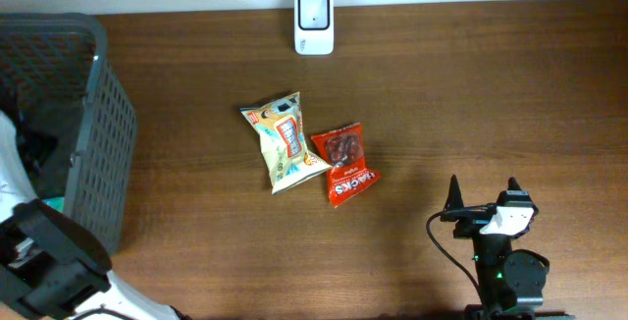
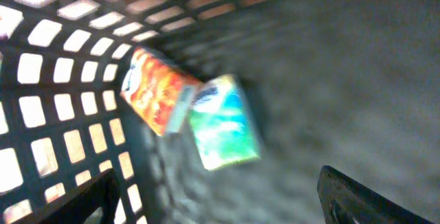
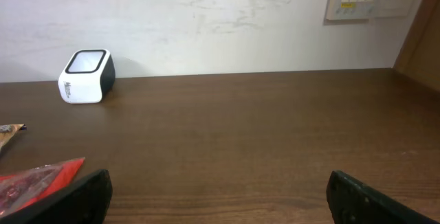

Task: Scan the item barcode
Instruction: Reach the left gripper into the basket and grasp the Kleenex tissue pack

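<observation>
Maybe halfway — orange box [image 2: 155, 90], green pouch [image 2: 223, 124] in basket [image 2: 41, 66] under wide, empty left gripper [image 2: 220, 196]; yellow packet [image 1: 283, 141], red packet [image 1: 345, 163] right of basket likely unscanned; right gripper [image 1: 483, 192] wide.

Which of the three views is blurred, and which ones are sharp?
Left wrist view: blurred; the orange packet and green packet in the basket look smeared. Overhead view: sharp, the scanner and red bag have clean edges. Right wrist view: sharp too, evenly lit.
</observation>
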Available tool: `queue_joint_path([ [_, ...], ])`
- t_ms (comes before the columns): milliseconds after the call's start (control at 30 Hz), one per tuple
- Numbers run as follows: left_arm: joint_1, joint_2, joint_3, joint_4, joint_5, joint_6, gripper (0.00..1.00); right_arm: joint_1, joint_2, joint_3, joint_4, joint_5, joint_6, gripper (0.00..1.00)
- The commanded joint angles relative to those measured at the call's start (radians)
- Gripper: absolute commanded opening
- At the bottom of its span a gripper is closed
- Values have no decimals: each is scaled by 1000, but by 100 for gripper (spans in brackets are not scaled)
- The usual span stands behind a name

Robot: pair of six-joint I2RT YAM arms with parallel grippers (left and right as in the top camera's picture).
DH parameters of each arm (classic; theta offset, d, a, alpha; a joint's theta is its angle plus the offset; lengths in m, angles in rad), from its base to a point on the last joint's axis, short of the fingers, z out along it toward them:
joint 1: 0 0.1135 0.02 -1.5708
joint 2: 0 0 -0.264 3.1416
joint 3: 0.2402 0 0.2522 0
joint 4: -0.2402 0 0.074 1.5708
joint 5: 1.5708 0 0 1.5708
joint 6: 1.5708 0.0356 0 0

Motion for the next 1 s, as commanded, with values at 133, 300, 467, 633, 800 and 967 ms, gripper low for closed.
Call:
queue_joint_path([
  [133, 56, -8, -210, 148, 59, -29, 87, -3, -8, -9, -2, 8, 4, 99],
  [300, 40, -8, -298, 242, 58, -29, 85, -3, -8, -9, -2, 8, 4, 99],
  [467, 41, -7, -380, 335, 50, -29, 85, -3, -8, -9, -2, 8, 4, 99],
  [633, 47, -7, -416, 410, 26, -28, 79, -3, -8, -9, -2, 8, 4, 99],
  [800, 47, -3, -431, 461, 16, -28, 40, -3, -8, -9, -2, 8, 4, 99],
  [967, 47, -3, -431, 439, 57, -28, 6, -3, -8, -9, -2, 8, 4, 99],
])
